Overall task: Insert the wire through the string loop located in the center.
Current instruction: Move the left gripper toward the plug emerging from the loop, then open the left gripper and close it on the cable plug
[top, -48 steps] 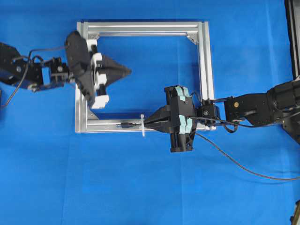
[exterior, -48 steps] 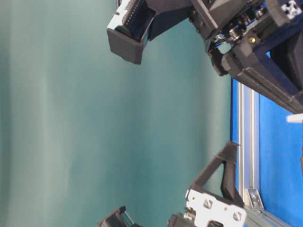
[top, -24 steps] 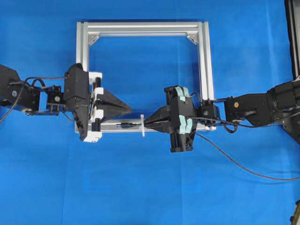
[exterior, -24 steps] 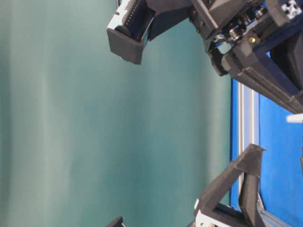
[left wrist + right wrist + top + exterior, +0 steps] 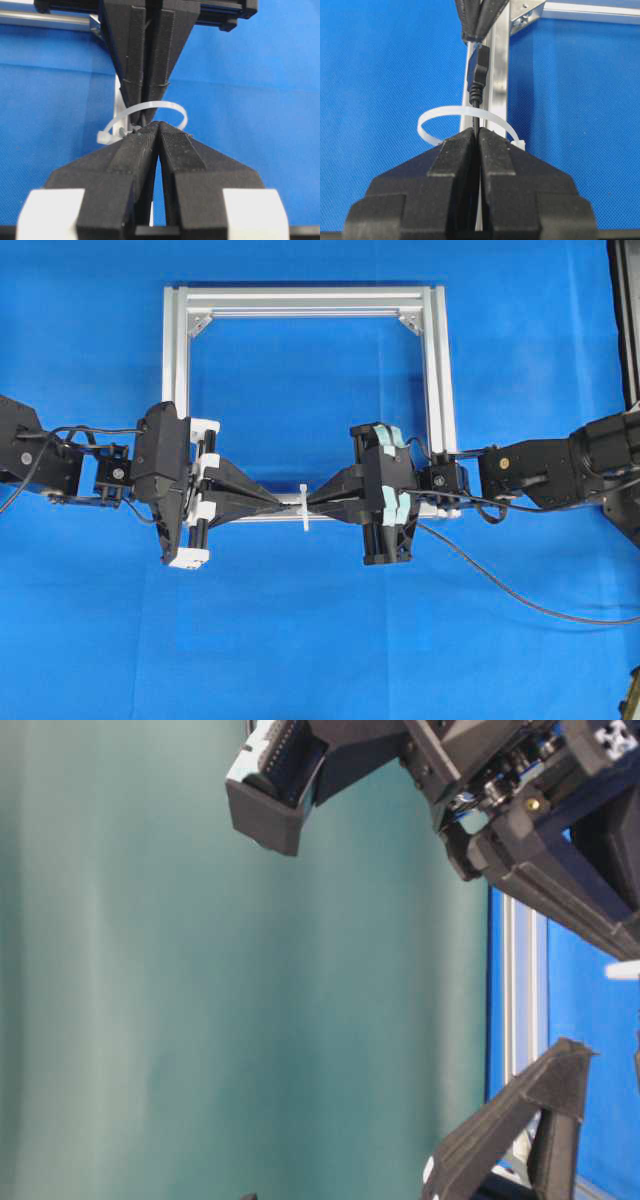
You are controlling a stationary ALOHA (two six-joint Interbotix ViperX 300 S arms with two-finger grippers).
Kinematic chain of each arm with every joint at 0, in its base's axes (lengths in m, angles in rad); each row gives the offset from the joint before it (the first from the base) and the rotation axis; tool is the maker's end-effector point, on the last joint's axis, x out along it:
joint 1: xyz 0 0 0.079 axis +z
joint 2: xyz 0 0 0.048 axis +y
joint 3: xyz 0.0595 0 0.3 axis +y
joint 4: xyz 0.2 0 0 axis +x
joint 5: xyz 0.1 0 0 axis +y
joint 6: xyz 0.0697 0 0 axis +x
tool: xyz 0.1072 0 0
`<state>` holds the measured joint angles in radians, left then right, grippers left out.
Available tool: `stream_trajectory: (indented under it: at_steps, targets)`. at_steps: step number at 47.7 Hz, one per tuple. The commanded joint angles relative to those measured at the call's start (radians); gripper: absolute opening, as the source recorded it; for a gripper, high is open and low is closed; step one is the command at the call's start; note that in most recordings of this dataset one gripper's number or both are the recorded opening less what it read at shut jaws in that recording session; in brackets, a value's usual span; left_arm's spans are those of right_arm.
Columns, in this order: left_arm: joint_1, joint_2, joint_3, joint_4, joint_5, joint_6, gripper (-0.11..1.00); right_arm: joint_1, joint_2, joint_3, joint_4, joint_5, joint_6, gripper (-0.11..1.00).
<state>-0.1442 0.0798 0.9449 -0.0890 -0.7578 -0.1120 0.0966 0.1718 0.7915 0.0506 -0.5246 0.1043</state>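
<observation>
Overhead exterior view: blue cloth-covered table (image 5: 300,640), bearing a square frame of silver aluminium bars (image 5: 308,300) with triangular silver corner brackets (image 5: 409,318). Left black gripper (image 5: 285,503), with white fittings, reaches along the frame's near bar from the left; right black gripper (image 5: 312,502), with pale green tape on its housing, reaches from the right; their tips meet nose to nose at mid-bar. Long thin black flexible wire (image 5: 520,598) trails from the right gripper across the cloth to the right edge. Right wrist view: right fingers (image 5: 457,150) are pressed together on the wire, whose small dark plug (image 5: 478,70) has passed through the tiny white string loop (image 5: 465,112) to the left gripper's tips. Left wrist view: left fingers (image 5: 135,145) are together at the loop; whether they pinch the plug cannot be told.
</observation>
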Motion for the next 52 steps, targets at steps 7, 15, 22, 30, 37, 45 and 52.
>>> stream_trajectory:
  at_steps: [7,15,22,30,37,45,52]
  targets:
    - [-0.008,-0.021,-0.018,0.003,-0.003,0.002,0.00,0.003,-0.014,-0.012,-0.003,-0.009,-0.002,-0.03]
    - [-0.015,-0.021,-0.018,0.003,-0.003,0.002,0.00,0.003,-0.014,-0.012,-0.003,-0.009,-0.002,-0.03]
    - [-0.021,-0.021,-0.018,0.003,-0.003,0.002,0.00,0.003,-0.012,-0.012,-0.003,-0.009,-0.002,-0.03]
    - [-0.021,-0.021,-0.020,0.005,-0.003,0.002,0.11,0.003,-0.012,-0.012,-0.003,-0.009,-0.002,-0.03]
    - [-0.025,-0.020,-0.025,0.005,-0.003,0.000,0.52,0.003,-0.014,-0.011,-0.003,-0.006,-0.002,-0.03]
    - [-0.025,-0.020,-0.026,0.003,0.005,0.000,0.91,0.003,-0.014,-0.011,-0.003,-0.006,-0.002,-0.03]
    - [-0.025,-0.018,-0.028,0.003,0.017,0.000,0.93,0.003,-0.014,-0.011,-0.003,-0.006,-0.002,-0.03]
